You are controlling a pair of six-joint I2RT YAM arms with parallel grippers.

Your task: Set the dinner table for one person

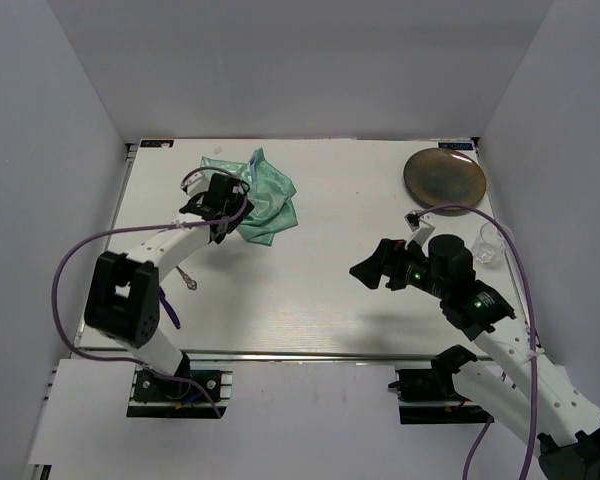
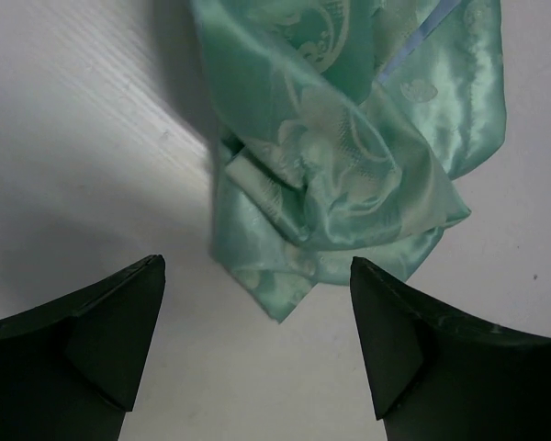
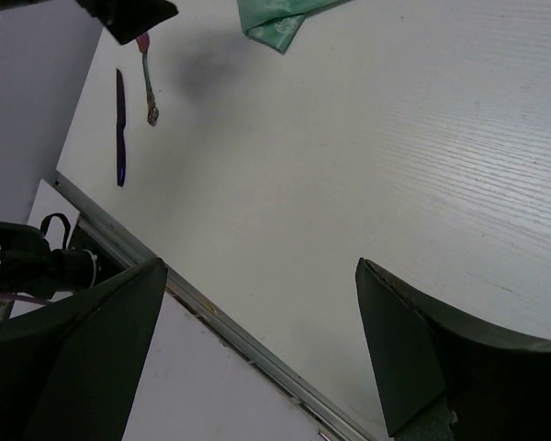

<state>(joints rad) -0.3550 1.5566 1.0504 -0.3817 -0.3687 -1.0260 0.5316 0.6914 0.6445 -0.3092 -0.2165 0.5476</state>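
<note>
The white dinner table point(image 1: 310, 290) carries a crumpled shiny green cloth point(image 1: 268, 198) at the back left. My left gripper point(image 1: 228, 212) hovers at the cloth's near-left edge. In the left wrist view this gripper point(image 2: 257, 340) is open, bare tabletop lies between its fingers, and the pointed corner of the cloth point(image 2: 340, 175) lies just ahead of them. My right gripper point(image 1: 372, 262) stands open above the table's right half, holding nothing. In the right wrist view the right gripper point(image 3: 262, 349) frames the table's front rail point(image 3: 257, 344).
A brown round plate point(image 1: 445, 178) sits at the back right, with a clear glass point(image 1: 491, 243) nearer, beside the right arm. A small spoon-like utensil point(image 1: 188, 280) point(image 3: 148, 83) and a purple knife point(image 3: 119, 129) lie near the left arm's base.
</note>
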